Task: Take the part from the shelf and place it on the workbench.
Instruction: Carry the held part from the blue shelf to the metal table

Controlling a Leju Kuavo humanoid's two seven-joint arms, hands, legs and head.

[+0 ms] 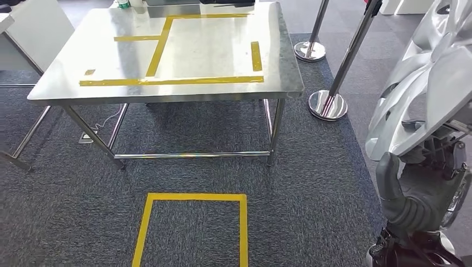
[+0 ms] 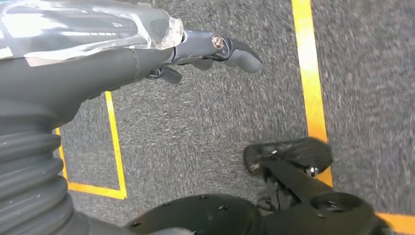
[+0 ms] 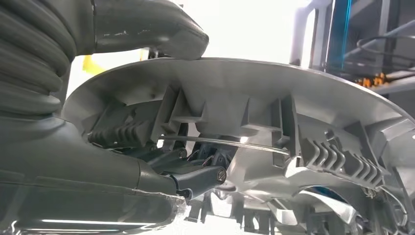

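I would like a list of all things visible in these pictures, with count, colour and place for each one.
workbench: one, shiny steel, ahead, marked with yellow tape lines.
floor tape square: one, yellow, on grey carpet before the workbench.
barrier posts: two, chrome, right of the workbench.
white table: one, far left.
part: one, silver wheel cover, held at the right edge.
right hand: grey, grips the part.
left hand: grey and dark, above carpet, holding nothing.

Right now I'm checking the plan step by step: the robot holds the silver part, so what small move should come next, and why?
Probably a step forward toward the steel workbench. The right hand already grips the silver wheel cover, thumb over its rim, but the bench top with its yellow tape outline lies ahead across the carpet, seemingly beyond the arm's reach, with the yellow floor square between.
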